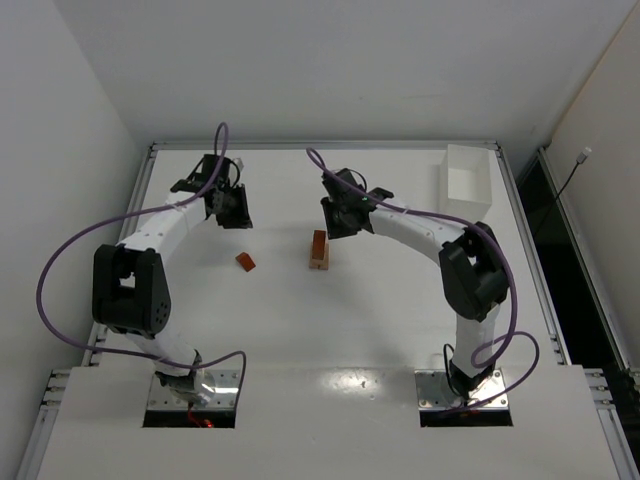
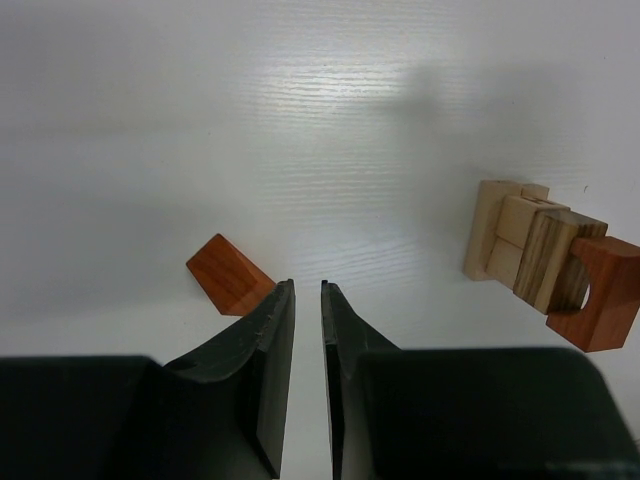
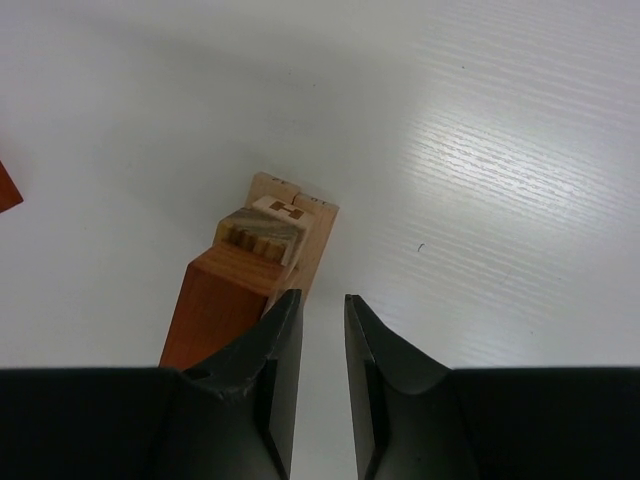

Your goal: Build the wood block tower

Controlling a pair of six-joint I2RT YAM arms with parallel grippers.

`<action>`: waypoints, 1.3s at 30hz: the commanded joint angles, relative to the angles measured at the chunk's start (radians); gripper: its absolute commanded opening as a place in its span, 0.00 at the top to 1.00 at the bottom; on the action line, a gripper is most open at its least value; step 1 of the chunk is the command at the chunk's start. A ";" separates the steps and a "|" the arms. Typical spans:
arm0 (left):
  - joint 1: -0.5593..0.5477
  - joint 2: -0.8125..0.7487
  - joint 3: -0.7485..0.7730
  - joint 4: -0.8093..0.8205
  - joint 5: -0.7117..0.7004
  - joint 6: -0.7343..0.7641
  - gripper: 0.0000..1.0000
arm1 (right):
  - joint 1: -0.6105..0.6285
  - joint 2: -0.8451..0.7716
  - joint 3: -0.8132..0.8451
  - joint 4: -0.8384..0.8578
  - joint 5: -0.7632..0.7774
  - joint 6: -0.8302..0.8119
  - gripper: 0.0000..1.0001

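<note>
The tower (image 1: 319, 250) stands mid-way across the table (image 1: 400, 330), just in front of the right gripper (image 3: 320, 300). A loose reddish-orange block (image 2: 230, 273) lies apart on the tower's left, near the left gripper (image 2: 308, 290). Both grippers are nearly closed, with only a narrow slit and nothing held. The pieces are judged light, rigid and smooth-faced, not fragile, but the stack is narrow and likely toppled by a nudge. The loose block is best taken from above across two flat parallel faces; what looks like a sloped face should be avoided, since slip is likely. A small brown H-like mark (image 3: 287, 210) is seen on one pale piece's top. Faint lettering on the pale base piece cannot be read, and no brand is made out.
</note>
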 commanded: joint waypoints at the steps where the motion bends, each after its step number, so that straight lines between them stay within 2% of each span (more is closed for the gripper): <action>1: 0.014 0.002 0.036 0.022 0.014 -0.001 0.86 | -0.006 0.014 0.040 0.027 0.010 0.003 0.79; 18: 0.014 0.030 0.054 0.022 0.023 -0.001 0.86 | -0.015 0.023 0.059 0.036 0.000 0.003 0.72; 20: 0.014 0.030 0.054 0.022 0.023 -0.001 0.86 | -0.015 0.023 0.059 0.036 0.000 0.003 0.69; 28: 0.014 0.030 0.054 0.022 0.023 -0.001 0.86 | -0.024 0.023 0.059 0.036 0.011 0.003 0.68; 29: 0.014 0.030 0.054 0.012 0.023 -0.001 0.86 | -0.024 0.023 0.059 0.036 0.011 0.003 0.70; 30: 0.014 0.030 0.054 0.012 0.023 -0.001 0.86 | -0.024 0.023 0.059 0.025 0.031 0.003 0.76; 33: 0.014 0.001 0.035 -0.006 0.014 -0.001 0.86 | -0.056 -0.023 0.034 0.015 0.074 -0.017 0.88; 38: 0.014 -0.126 -0.132 -0.017 0.038 -0.038 0.86 | -0.137 -0.153 -0.078 0.002 0.119 -0.049 0.88; 39: 0.014 -0.148 -0.157 -0.017 0.052 -0.050 0.83 | -0.156 -0.181 -0.101 0.002 0.119 -0.058 0.88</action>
